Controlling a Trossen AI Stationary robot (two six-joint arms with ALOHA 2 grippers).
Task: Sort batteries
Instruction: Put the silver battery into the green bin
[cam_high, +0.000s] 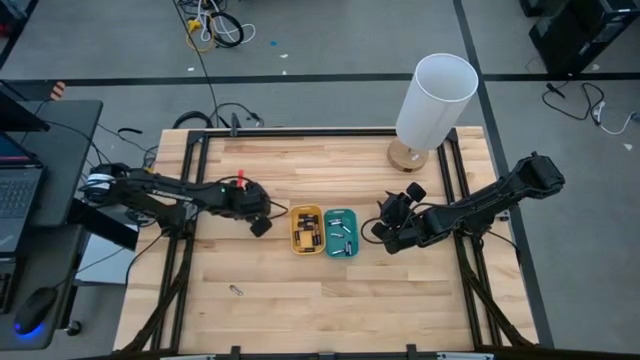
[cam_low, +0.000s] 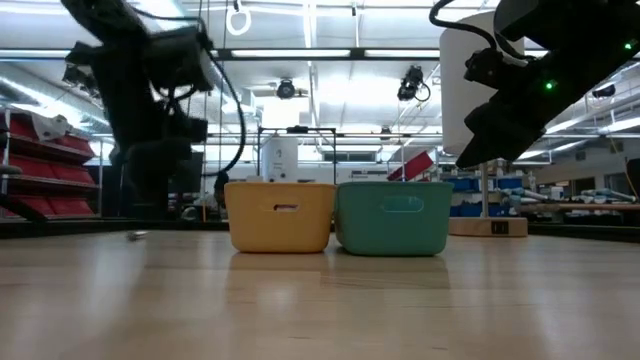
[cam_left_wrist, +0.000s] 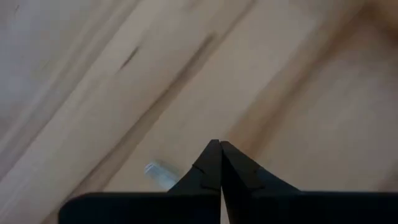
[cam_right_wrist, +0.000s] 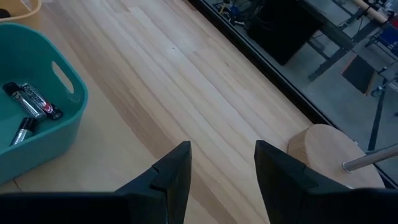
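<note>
While both trays (cam_high: 306, 213) hold batteries (cam_high: 343, 232), left tool (cam_left_wrist: 220, 149) is closed empty, right tool (cam_right_wrist: 222, 163) part open.

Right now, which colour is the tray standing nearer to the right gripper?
Teal. The tray shows best in the high view, beside the yellow tray.

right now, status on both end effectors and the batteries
Left end effector shut, nothing held, above bare table left of yellow tray. Right end effector open, empty, beside teal tray. Batteries in both trays. Nothing in the way.
</note>
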